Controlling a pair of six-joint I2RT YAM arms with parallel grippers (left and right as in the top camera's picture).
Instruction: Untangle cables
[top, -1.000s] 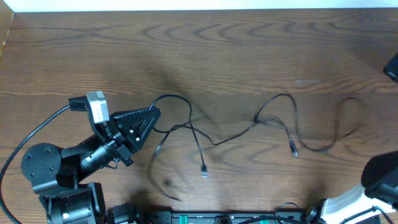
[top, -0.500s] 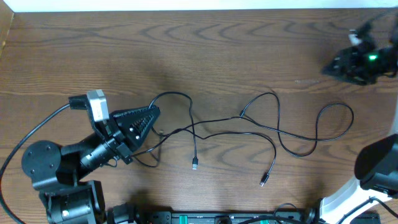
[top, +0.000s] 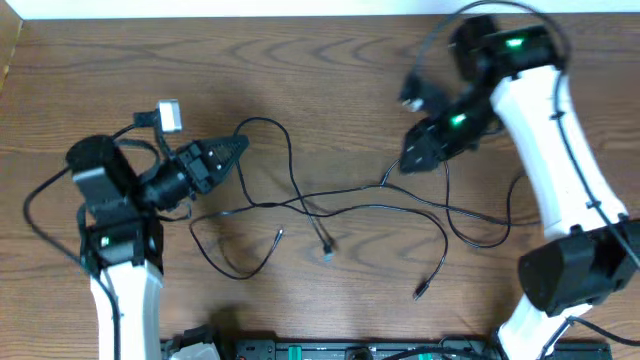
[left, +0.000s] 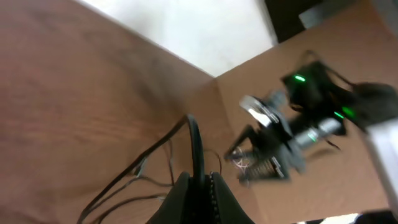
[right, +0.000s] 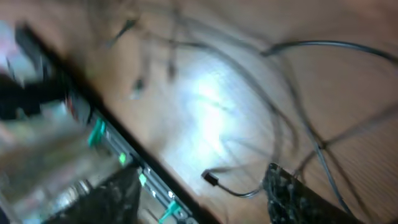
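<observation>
Overhead, the cables (top: 350, 205) are seen spread loosely across the middle of the worktop (top: 300, 60). They run from left of centre towards the right edge and cross several times near the centre. One plug end (top: 420, 292) trails towards the edge where the arm bases stand.

The left pincer (top: 232, 152) is closed together on one black cable at the left end of the tangle. In the left wrist view a strand is seen rising from between the shut fingers (left: 177, 205). That end is judged to be on its way down, about to be let go.

The right pincer (top: 412, 160) is held over a kinked bend of cable right of centre, its jaws apart with nothing clamped. In the blurred right wrist view the two fingers (right: 292, 196) are seen wide apart above strands lying on the wood. It is judged to be placed for taking a second strand, so that the crossings may be pulled open. It does not touch a cable yet.
</observation>
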